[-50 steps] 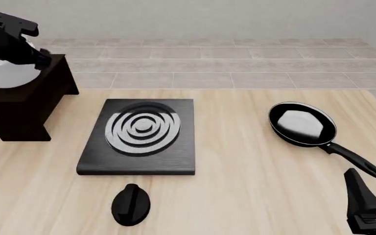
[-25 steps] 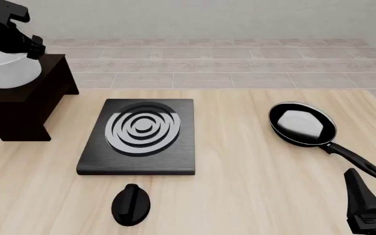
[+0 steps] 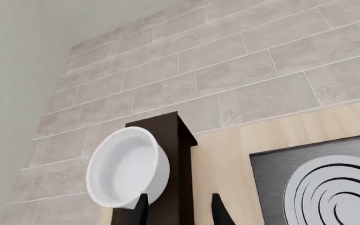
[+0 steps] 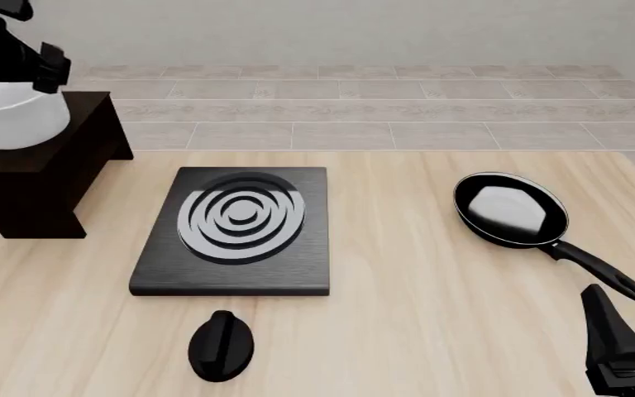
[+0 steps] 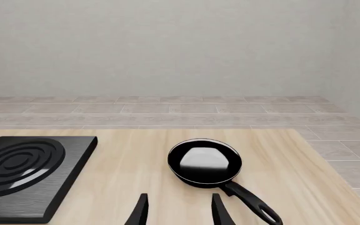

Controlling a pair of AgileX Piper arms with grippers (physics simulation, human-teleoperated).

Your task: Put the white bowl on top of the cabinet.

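Left hand (image 4: 9, 50) partly cut off

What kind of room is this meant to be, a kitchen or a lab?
Most likely a mock kitchen in a computer simulation, not a real room. A stove plate with ring markings, its loose black knob and a frying pan lie on a bare wooden table, with a plain tiled floor beyond.

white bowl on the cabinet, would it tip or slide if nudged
The white bowl looks glossy, so it would probably slide easily on the cabinet and feel slippery in a pincer. Its tall sides suggest it could tip if pushed near the rim. It sits close to the cabinet's edge in the left wrist view, so a nudge might drop it.
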